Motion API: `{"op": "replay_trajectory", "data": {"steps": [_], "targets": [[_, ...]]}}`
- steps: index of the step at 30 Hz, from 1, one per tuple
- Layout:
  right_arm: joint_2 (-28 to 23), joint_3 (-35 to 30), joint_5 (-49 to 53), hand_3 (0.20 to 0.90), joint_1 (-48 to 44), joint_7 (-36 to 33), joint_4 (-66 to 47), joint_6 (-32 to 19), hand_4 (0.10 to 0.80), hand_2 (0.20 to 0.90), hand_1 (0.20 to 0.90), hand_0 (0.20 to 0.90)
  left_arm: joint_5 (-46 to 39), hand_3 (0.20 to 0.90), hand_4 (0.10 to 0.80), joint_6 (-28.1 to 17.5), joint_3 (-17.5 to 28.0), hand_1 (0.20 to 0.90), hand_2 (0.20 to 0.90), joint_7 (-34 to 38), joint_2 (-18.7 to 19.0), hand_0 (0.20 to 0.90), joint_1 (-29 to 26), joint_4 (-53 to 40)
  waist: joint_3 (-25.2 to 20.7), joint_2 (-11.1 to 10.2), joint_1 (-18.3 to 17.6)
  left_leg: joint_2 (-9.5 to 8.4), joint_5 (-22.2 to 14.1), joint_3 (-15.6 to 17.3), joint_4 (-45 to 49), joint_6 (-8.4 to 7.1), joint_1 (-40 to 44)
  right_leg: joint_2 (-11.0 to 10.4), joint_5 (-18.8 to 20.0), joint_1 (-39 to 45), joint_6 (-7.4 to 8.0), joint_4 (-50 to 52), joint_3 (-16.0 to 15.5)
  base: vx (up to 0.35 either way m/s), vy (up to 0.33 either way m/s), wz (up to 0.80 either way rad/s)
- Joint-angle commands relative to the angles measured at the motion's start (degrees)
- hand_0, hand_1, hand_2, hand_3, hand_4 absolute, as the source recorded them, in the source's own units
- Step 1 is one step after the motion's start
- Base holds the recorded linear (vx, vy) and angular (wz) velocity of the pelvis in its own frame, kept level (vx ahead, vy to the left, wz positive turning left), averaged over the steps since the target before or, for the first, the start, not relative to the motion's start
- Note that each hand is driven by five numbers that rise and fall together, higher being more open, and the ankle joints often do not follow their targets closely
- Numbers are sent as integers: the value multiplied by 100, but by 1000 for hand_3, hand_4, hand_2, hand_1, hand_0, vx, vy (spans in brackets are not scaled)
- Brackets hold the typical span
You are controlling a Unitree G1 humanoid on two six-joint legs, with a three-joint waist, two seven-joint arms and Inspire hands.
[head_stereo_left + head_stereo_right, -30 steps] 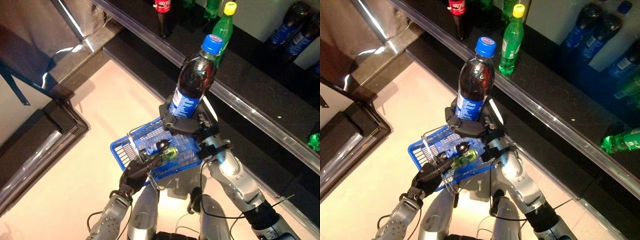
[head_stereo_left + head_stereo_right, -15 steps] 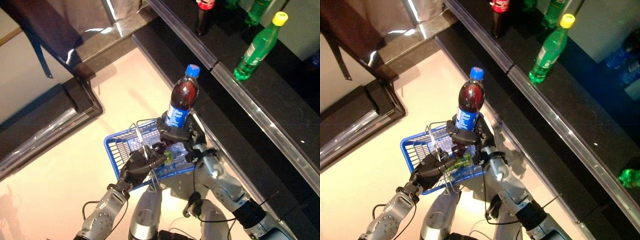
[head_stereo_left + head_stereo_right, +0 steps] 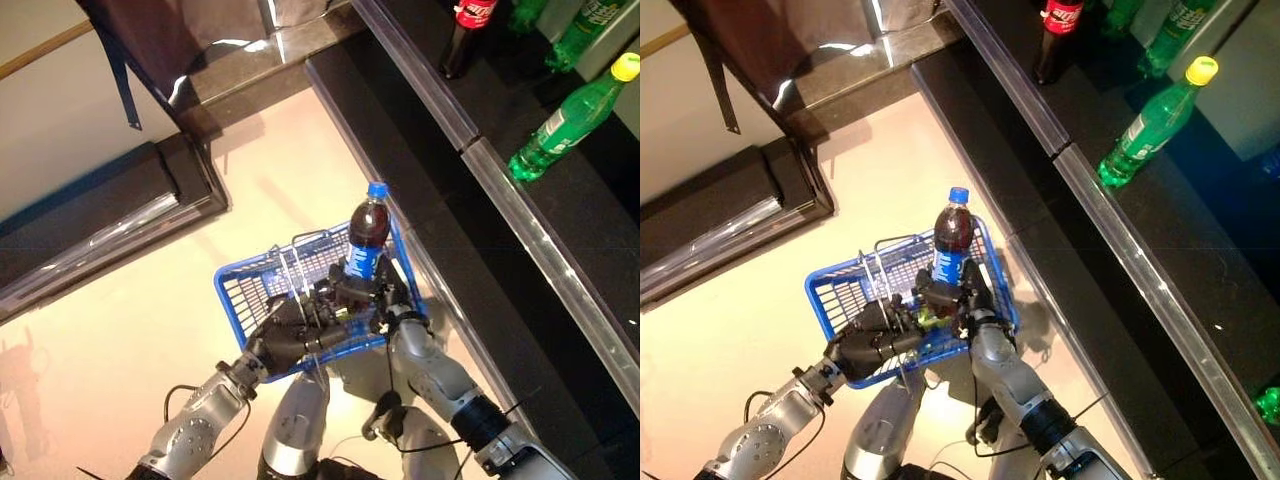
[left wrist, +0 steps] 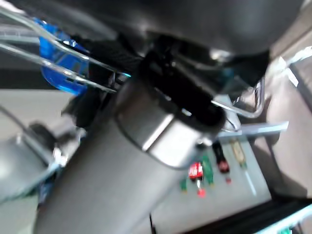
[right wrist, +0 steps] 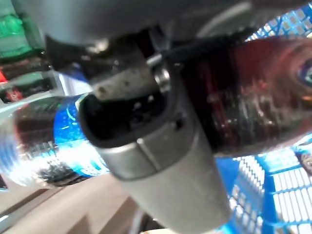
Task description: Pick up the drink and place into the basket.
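The drink is a dark cola bottle (image 3: 367, 232) with a blue cap and blue label. It stands upright with its lower part inside the right end of the blue basket (image 3: 238, 300). My right hand (image 3: 366, 296) is shut round the bottle's lower body, and the bottle also shows in the right wrist view (image 5: 258, 97). My left hand (image 3: 284, 340) is shut on the basket's thin wire handles (image 4: 58, 53) and holds the basket up off the floor in front of me. A small green item (image 3: 931, 317) lies in the basket.
A black shelf with a clear front rail (image 3: 520, 215) runs along the right. On it stand a green bottle (image 3: 565, 135) and a red-labelled cola bottle (image 3: 465, 30). A dark low cabinet base (image 3: 100, 235) stands at the left, with pale floor (image 3: 120, 350) between.
My right hand has come down with the bottle, from well above the basket to inside its right end. The camera has shifted too. My left hand still holds the basket.
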Motion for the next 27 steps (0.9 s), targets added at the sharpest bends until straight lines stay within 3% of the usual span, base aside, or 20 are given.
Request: {"op": "replay_trajectory", "data": {"steps": [1, 8, 13, 17, 19, 21, 27], "targets": [[533, 80, -281, 200, -755, -95, -406, -807, 100, 300, 300, 300, -514, 200, 100, -518, 36, 300, 300, -1702, -452, 300, -666, -2253, -855, 99, -133, -369, -207, 80, 416, 473, 27, 220, 1166, 521, -455, -1222, -188, 23, -15, 17], [745, 37, 278, 200, -750, -104, 627, -867, 100, 300, 300, 300, -835, 200, 100, 54, 49, 300, 300, -2405, -578, 300, -679, -2454, -848, 189, -20, -409, -203, -1, 360, 475, 18, 181, 1178, 511, -451, -1246, -294, 18, -14, 8], [1005, 13, 1184, 200, -745, 58, 1218, -948, 100, 300, 300, 300, -867, 200, 100, 83, -44, 300, 300, -2375, -606, 300, -875, -2559, -800, 223, 12, -422, -215, -17, 362, 483, 2, 148, 1177, 455, -445, -1182, -331, 14, -19, 7], [1182, 28, 2227, 200, -612, 637, 1568, -622, 100, 300, 300, 300, -940, 200, 100, 181, -23, 300, 300, -2310, -635, 300, -904, -2563, -780, 224, 43, -419, -222, -27, 360, 482, -2, 133, 1189, 433, -432, -1174, -359, 16, -28, 6], [1202, 15, 2961, 200, -536, 1264, 1791, -399, 100, 300, 300, 300, -913, 200, 100, 252, 2, 300, 300, -2334, -602, 300, -875, -2568, -751, 220, 87, -410, -211, -44, 354, 487, -3, 125, 1199, 436, -429, -1168, -394, 61, -85, 10], [1244, -109, 3662, 200, -510, 1575, 2042, -399, 100, 300, 300, 300, -931, 200, 100, 334, 46, 300, 300, -2428, -545, 300, -845, -2538, -740, 171, 129, -410, -356, -31, 380, 469, 65, 113, 1050, 492, -397, -1117, -341, 124, -100, 16], [1304, -257, 4191, 200, -520, 2002, 2254, -58, 100, 300, 300, 300, -914, 200, 100, 416, 67, 300, 300, -2484, -515, 300, -782, -2579, -737, 186, 161, -408, -357, -44, 368, 489, 55, 119, 1057, 476, -389, -1122, -345, 9, -5, 1]]}}
